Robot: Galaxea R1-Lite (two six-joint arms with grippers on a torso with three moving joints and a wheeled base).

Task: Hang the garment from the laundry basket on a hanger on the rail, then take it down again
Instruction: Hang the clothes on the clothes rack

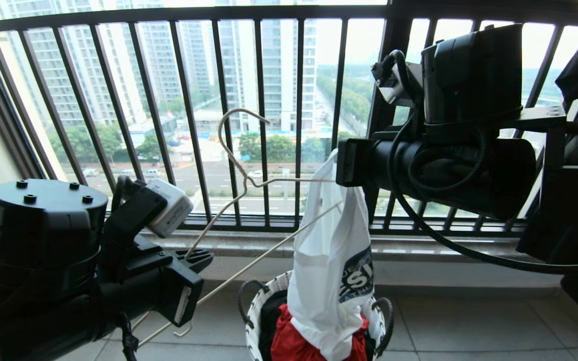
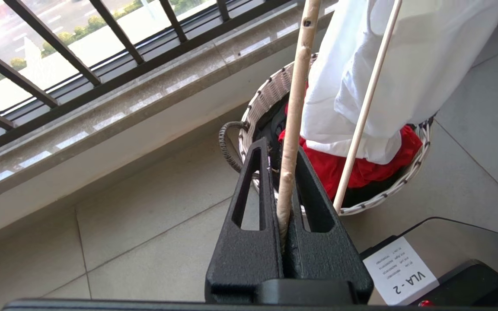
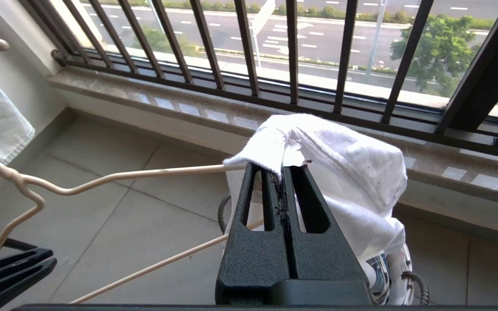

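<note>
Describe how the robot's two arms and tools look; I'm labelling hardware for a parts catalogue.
Both arms are matte black. The left arm has a cylindrical joint cap with bolt heads and a pale grey wrist camera box. The right arm carries looping black cables. The left tool and right tool have textured black wedge fingers with triangular cut-outs.

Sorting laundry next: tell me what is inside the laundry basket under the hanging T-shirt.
In the laundry basket lie a red cloth and something dark. The white T-shirt, hanging from the right hand, dips its lower end in and hides the rest.
</note>
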